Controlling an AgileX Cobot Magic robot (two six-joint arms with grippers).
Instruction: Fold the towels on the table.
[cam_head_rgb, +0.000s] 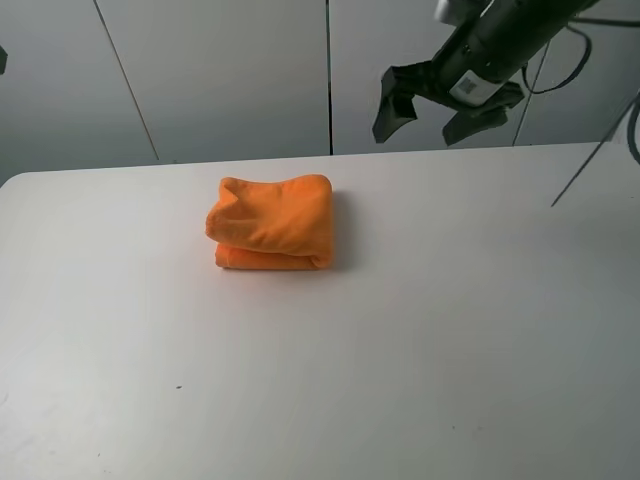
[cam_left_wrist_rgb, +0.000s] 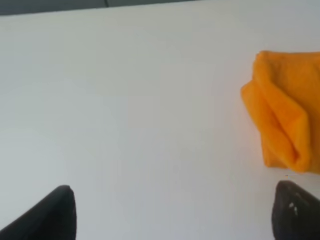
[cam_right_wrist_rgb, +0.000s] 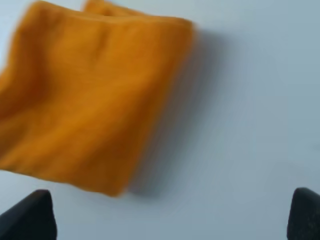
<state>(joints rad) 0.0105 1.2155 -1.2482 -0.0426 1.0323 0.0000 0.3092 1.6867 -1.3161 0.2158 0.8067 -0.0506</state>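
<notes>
The orange towel (cam_head_rgb: 272, 222) lies folded in a thick bundle on the white table (cam_head_rgb: 420, 330), a little left of centre and toward the back. My right gripper (cam_head_rgb: 437, 112) hangs open and empty in the air above the table's back edge, up and to the right of the towel. The right wrist view shows the towel (cam_right_wrist_rgb: 90, 100) below its spread fingertips (cam_right_wrist_rgb: 30, 215). The left arm is out of the exterior view. In the left wrist view, my left gripper (cam_left_wrist_rgb: 175, 215) is open and empty over bare table, with the towel (cam_left_wrist_rgb: 287, 110) off to one side.
Grey wall panels (cam_head_rgb: 230, 70) stand behind the table's back edge. A thin rod or cable (cam_head_rgb: 595, 150) slants down at the far right. The table's rounded back-left corner (cam_head_rgb: 15, 180) is in view.
</notes>
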